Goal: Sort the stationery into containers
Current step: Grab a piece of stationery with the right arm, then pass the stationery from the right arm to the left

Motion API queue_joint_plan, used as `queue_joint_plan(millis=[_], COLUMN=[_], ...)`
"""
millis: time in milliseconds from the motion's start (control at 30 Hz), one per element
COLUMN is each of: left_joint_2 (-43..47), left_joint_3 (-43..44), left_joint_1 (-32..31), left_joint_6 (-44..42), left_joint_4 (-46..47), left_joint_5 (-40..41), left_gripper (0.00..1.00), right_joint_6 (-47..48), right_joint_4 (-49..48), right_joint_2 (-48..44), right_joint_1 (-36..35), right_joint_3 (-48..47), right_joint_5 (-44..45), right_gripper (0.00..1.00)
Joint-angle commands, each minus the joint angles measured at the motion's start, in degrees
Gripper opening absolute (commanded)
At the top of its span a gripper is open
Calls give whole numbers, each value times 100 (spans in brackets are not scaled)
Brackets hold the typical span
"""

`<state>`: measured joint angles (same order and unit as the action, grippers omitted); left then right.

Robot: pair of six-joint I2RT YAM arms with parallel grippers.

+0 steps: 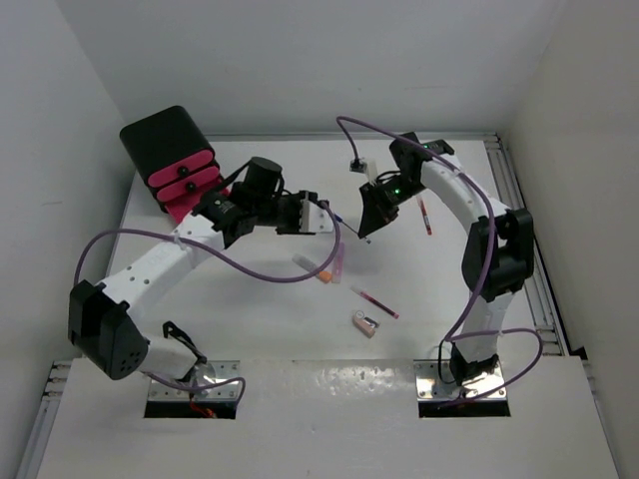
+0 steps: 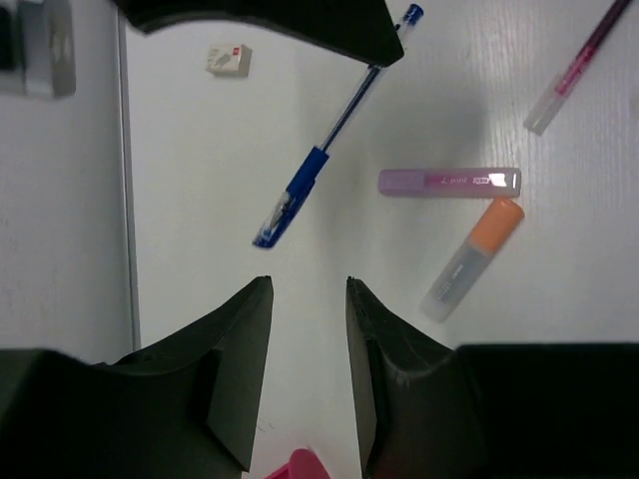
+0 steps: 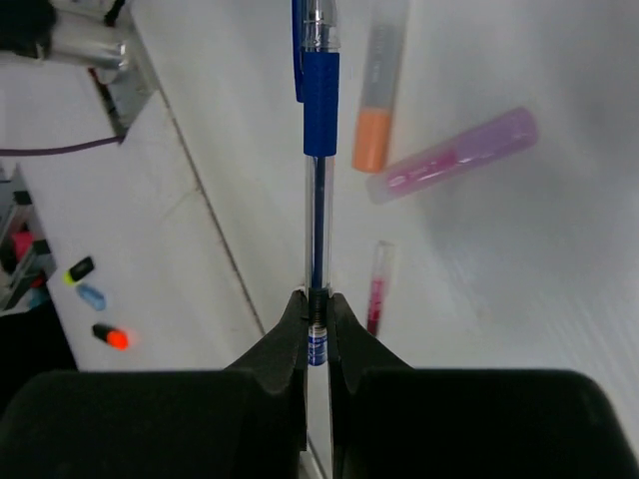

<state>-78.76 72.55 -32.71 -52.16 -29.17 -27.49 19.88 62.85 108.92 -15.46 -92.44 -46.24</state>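
Snugly, right tool tight on slim translucent blue pen; left tool apart.

A glossy white table spreads out beneath and ahead of the left fingers, its painted top crossed by faint straight seams and carrying soft grey shadows under even, diffuse light. Plain white walls close it in: a back wall far beyond both pairs of fingers, a left wall and a right wall. A metal rail runs along the table's edge out to the right of the right fingers, and a white board lies well behind them.
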Motion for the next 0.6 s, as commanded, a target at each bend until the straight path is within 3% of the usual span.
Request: queue_joint_plan(millis=[0, 200, 567], left_joint_2=[168, -104, -491], left_joint_3=[-75, -31, 110], left_joint_1=[-279, -666, -886], left_joint_6=[-944, -1542, -1648], left_joint_4=[201, 44, 43], left_joint_5=[208, 226, 156], left_gripper=[42, 43, 43], right_joint_6=[-81, 200, 174], right_joint_4=[710, 1422, 1731], right_joint_2=[76, 313, 410], right_joint_1=[-185, -387, -501], right_joint_3=[-519, -854, -1144], right_joint_5=[-579, -658, -799], right_gripper=[0, 0, 0])
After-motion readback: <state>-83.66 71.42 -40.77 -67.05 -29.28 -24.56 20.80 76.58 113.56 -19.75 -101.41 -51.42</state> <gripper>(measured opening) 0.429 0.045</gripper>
